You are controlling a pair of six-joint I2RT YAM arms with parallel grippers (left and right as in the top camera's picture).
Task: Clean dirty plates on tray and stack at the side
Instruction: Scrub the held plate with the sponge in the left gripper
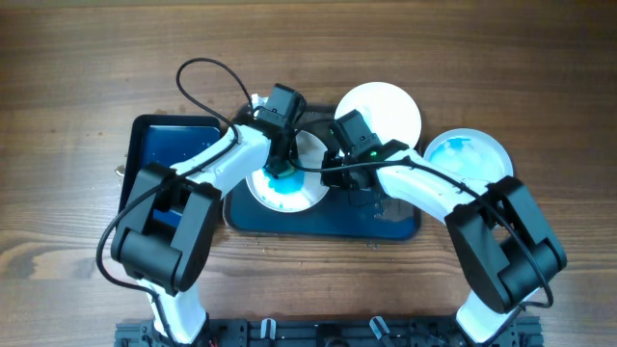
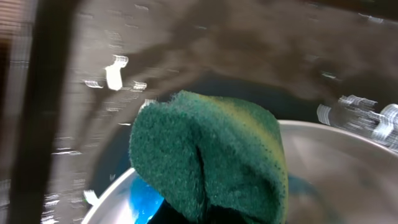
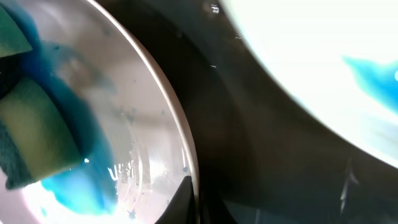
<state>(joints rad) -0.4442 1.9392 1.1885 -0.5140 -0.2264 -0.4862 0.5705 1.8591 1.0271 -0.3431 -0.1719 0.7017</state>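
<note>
A white plate (image 1: 307, 193) with a blue smear lies on the left part of the dark tray (image 1: 386, 224). My left gripper (image 1: 281, 166) is shut on a green sponge (image 2: 211, 155) and presses it onto this plate (image 2: 339, 171). My right gripper (image 1: 335, 170) is shut on the plate's right rim (image 3: 183, 149); one finger (image 3: 186, 199) lies over the edge. The sponge (image 3: 34, 134) and wet blue paint show on the plate in the right wrist view. A white plate (image 1: 381, 108) with a blue smear sits on the back right corner of the tray. A smeared plate (image 1: 469, 159) lies to the right.
A smaller glossy blue tray (image 1: 164, 149) lies at the left, partly under my left arm. A black cable (image 1: 198, 72) loops above it. Wooden table all round.
</note>
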